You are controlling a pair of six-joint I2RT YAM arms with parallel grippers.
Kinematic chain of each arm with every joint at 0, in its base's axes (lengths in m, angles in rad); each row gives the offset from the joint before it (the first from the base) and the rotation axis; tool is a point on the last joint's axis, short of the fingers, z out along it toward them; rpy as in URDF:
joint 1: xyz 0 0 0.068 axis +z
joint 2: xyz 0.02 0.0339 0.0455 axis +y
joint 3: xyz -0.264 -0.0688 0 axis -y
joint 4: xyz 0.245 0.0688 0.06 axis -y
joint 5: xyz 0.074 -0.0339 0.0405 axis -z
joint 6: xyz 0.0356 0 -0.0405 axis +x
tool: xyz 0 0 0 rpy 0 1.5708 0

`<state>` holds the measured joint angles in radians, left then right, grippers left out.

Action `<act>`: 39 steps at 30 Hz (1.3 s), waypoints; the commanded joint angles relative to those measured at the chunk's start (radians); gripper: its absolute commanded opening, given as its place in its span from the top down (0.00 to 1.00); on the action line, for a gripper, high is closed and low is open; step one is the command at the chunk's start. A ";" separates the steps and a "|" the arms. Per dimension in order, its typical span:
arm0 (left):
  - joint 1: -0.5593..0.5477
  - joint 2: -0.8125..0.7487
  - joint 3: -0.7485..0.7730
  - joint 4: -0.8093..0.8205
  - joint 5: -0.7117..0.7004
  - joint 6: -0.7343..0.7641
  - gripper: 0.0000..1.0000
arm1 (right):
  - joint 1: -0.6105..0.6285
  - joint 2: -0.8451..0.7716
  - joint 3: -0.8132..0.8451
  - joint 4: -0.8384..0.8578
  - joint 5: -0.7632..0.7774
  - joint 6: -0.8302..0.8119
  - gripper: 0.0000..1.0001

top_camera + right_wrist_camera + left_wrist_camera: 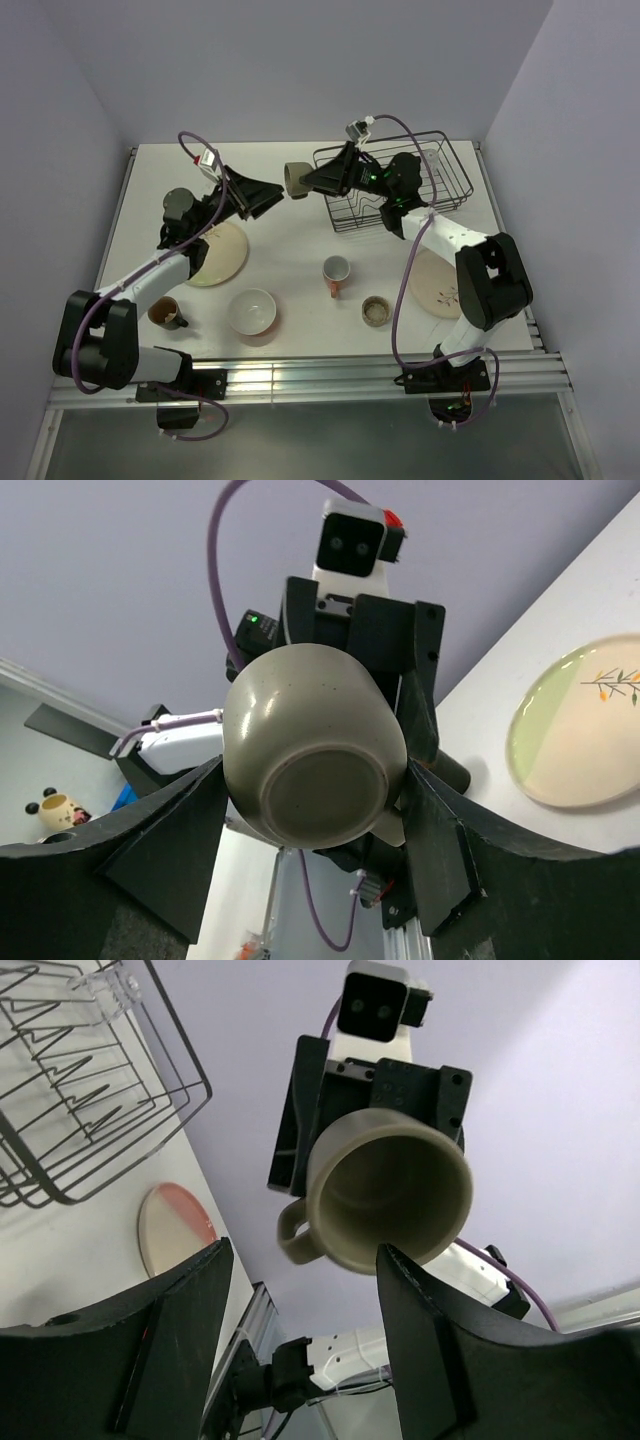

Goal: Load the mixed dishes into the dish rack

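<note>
- Olive cup [296,180]: glossy, smooth stoneware with a rounded body and one loop handle. It is in mid-air on its side, just beside the left end of the dish rack [455,165] and not in it.
- In the right wrist view the cup's flat base with a raised foot ring faces the lens. In the left wrist view its round mouth and smooth inner wall do.
- Right gripper [315,768]: its black, wedge-shaped fingers press on opposite sides of the cup's body, grasping it.
- Left gripper [305,1250]: released. Its jaws are spread wide at the cup's mouth end, with a clear gap to the handle on one side.
- Dish rack: a rectangular basket of thin black wire with zigzag dividers along the floor, standing on the white matte table [290,240].
- Clear glass [100,990]: transparent and ribbed, among the wires at one corner of the rack.
- On the table, outside the rack:
  - cream plate [217,255], round and glossy, partly under the left arm
  - white bowl [252,312], deep and smooth
  - pink mug [336,272], upright
  - brown cup [166,314], dark outside
  - second olive cup [375,311], small with a pale inside
  - cream-and-pink plate [440,283], with a thin sprig drawing, partly under the right arm
</note>
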<state>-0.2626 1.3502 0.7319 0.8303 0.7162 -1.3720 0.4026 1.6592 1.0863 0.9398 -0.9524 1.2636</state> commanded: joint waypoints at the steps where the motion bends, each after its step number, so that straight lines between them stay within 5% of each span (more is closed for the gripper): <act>1: 0.000 -0.031 -0.014 0.015 0.026 0.028 0.34 | -0.002 -0.015 0.020 0.103 0.021 0.016 0.63; 12: 0.094 -0.140 0.033 -0.209 0.012 0.181 0.34 | -0.142 -0.024 0.040 -0.030 -0.014 -0.114 0.65; 19: 0.112 -0.232 0.185 -0.776 -0.144 0.591 0.34 | -0.240 -0.047 0.288 -0.975 0.097 -0.928 0.66; 22: 0.112 -0.282 0.204 -0.947 -0.224 0.700 0.34 | -0.292 -0.020 0.383 -1.177 0.187 -1.206 0.65; 29: 0.115 -0.416 0.124 -1.037 -0.314 0.761 0.32 | -0.361 0.141 0.621 -1.414 0.441 -1.594 0.64; 39: 0.115 -0.464 0.060 -1.060 -0.328 0.766 0.32 | -0.360 0.381 0.837 -1.483 0.645 -1.868 0.64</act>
<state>-0.1509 0.9173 0.7948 -0.2245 0.4091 -0.6388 0.0368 2.0174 1.8210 -0.5331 -0.3847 -0.4519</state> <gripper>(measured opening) 0.679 0.720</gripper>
